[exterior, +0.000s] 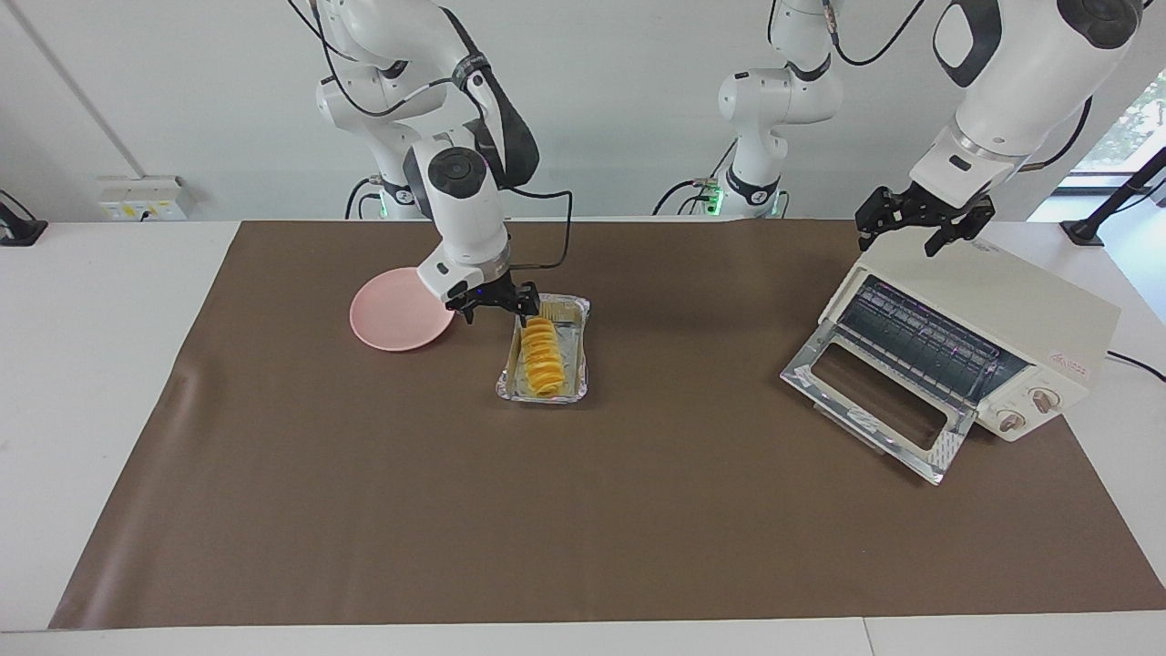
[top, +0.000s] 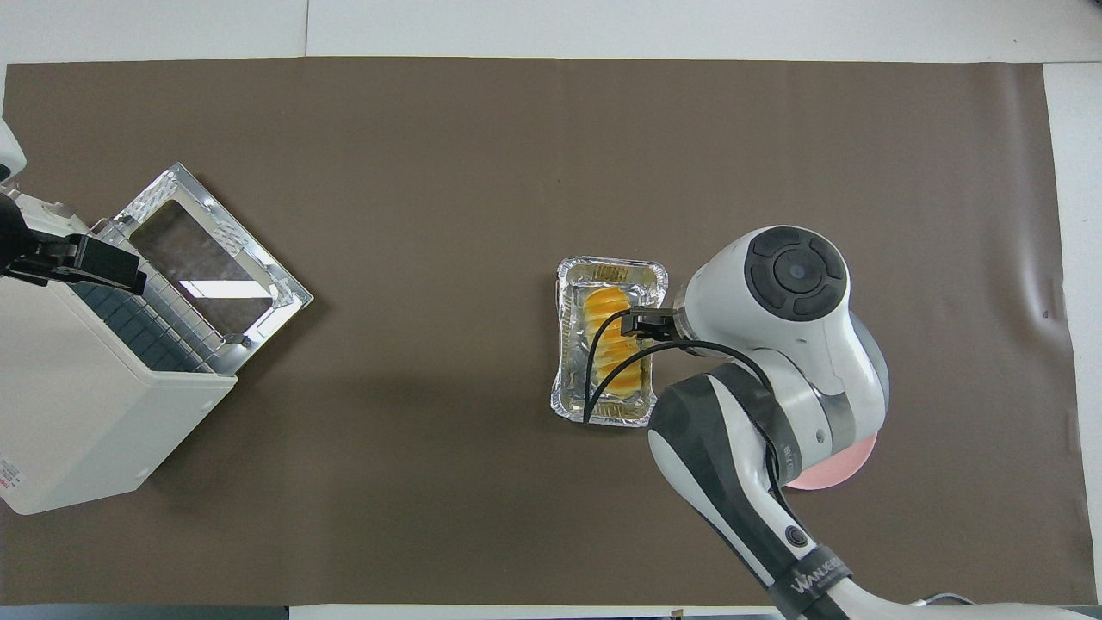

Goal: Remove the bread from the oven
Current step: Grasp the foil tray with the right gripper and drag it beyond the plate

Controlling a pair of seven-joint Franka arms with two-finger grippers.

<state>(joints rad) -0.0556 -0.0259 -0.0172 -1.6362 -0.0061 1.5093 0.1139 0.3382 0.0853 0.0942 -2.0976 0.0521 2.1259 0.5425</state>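
The bread [exterior: 539, 355] [top: 609, 343], a ridged yellow-orange loaf, lies in a crinkled foil tray [exterior: 572, 321] [top: 568, 344] on the brown mat, outside the oven. My right gripper [exterior: 494, 310] hangs open and low over the tray's long side nearest the plate, with nothing between its fingers. Whether it touches the loaf I cannot tell. The cream-white oven [exterior: 1020, 310] [top: 77, 405] stands at the left arm's end of the table. Its glass door [exterior: 874, 401] [top: 207, 258] is dropped open, baring the wire rack. Over the oven's top my left gripper [exterior: 902, 239] is open and empty.
A round pink plate [exterior: 392, 314] [top: 848, 461] lies beside the tray toward the right arm's end, mostly covered by the right arm in the overhead view. The brown mat [exterior: 583, 510] spreads under everything.
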